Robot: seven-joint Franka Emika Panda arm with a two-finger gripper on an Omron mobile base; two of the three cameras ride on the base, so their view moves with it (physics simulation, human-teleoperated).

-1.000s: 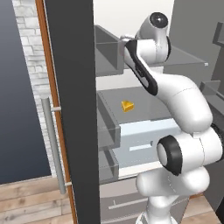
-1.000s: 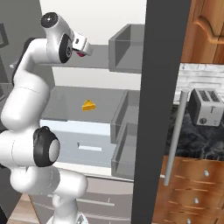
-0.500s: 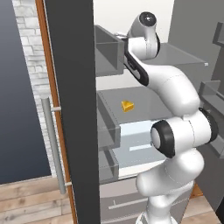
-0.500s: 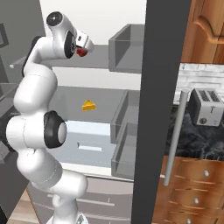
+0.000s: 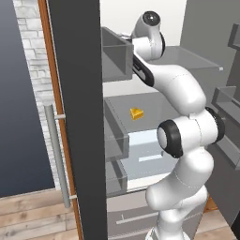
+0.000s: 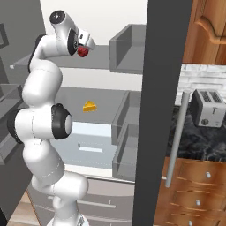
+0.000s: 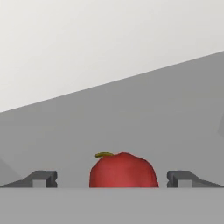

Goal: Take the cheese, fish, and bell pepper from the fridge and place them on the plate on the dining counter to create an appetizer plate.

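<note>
The bell pepper, dark red and lumpy with a small stem, sits on the fridge's upper grey shelf. My gripper is open, one fingertip on each side of the pepper, with gaps between. From the right base view the bell pepper shows just under my hand. The cheese, a small yellow wedge, lies on the shelf below. The fridge door stands open. The fish, the plate and the dining counter are out of view.
Grey door bins jut out close beside my arm. The door's long bar handle hangs at the right. Past it stand a toaster on a dark counter and wood drawers.
My arm has swung its elbow upright and pushed the hand a little deeper over the upper shelf toward the bell pepper. The jaws stayed open. The cheese has not moved.
</note>
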